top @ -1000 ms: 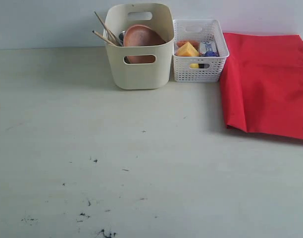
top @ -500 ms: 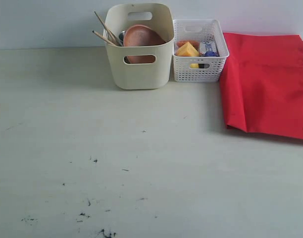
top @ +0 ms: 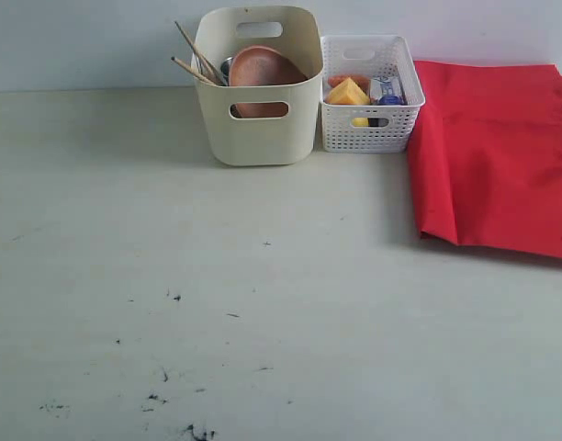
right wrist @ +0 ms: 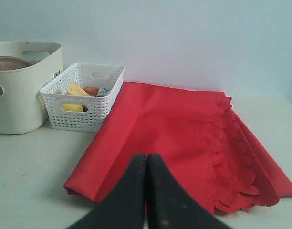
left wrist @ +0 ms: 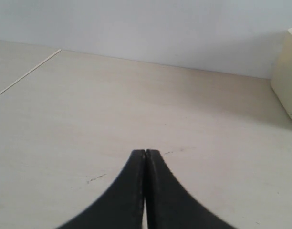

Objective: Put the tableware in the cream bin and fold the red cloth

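Two containers stand side by side at the far edge of the pale surface [top: 263, 276], close to the wall [top: 97, 41]: the cream bin [top: 258, 138] on the left, and a white basket [top: 368, 133] just beside it on the right; we cannot tell whether they touch. Inside the cream bin a brown wooden plate [top: 263, 69] leans tilted, showing above the rim and through the front handle cutout. A pair of chopsticks [top: 195, 58] sticks out over the bin's left rim, slanting up and to the left. Other items behind the plate are too hidden to name. The white basket holds a yellow block [top: 348, 93], a small carton [top: 385, 89] and something orange-red behind them. The red cloth [top: 497, 156] lies flat on the surface to the right of the basket, its near-left edge just beside the basket's corner, and it runs off the right side of the exterior view. From the right wrist view it lies in layers, with its scalloped edge [right wrist: 234, 162] on the side away from the basket. The left hand [left wrist: 145, 152] is clenched, fingertips pressed together on nothing, well above bare surface with the cream bin off to one side. The right hand [right wrist: 146, 156] is likewise clenched and empty, just in front of the cloth's near edge. Small dark marks [top: 162, 377] dot the near surface.
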